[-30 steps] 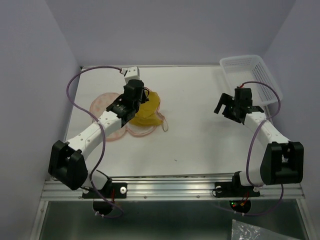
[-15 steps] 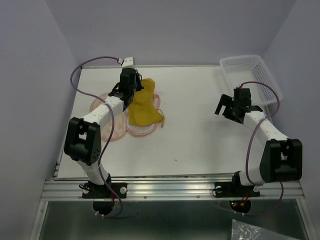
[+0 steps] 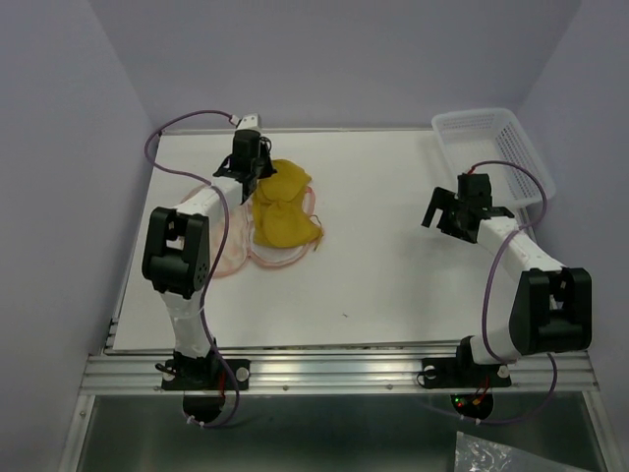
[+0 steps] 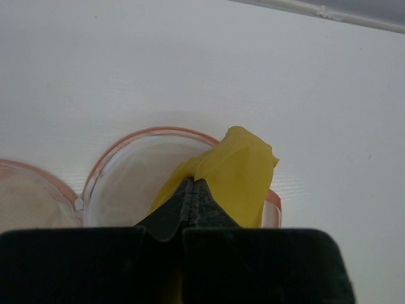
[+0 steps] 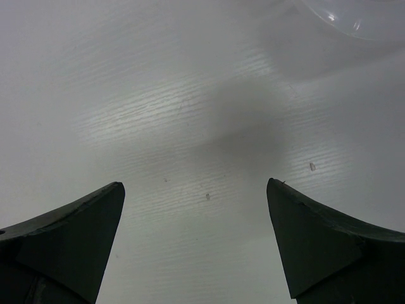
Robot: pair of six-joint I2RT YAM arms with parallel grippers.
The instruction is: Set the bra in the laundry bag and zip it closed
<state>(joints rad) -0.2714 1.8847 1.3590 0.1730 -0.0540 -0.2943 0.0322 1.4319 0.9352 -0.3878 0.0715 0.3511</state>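
Note:
The mustard-yellow bra (image 3: pixel 282 208) lies over the right half of the open laundry bag (image 3: pixel 222 258), a peach case with pink edging, at the table's back left. My left gripper (image 3: pixel 257 180) reaches far back and is shut on the bra's far edge. In the left wrist view the jaws (image 4: pixel 193 183) are pressed together on the yellow fabric (image 4: pixel 240 174), above a round cup of the bag (image 4: pixel 126 183). My right gripper (image 3: pixel 444 218) hovers open and empty over bare table on the right; its view shows it spread wide (image 5: pixel 195 183).
A white plastic lattice basket (image 3: pixel 494 147) stands at the back right corner, just behind my right gripper. The table's back edge and wall are close behind my left gripper.
My left gripper has moved toward the back of the table with the bra's edge in it, and the left arm has stretched out. The right arm has barely moved.

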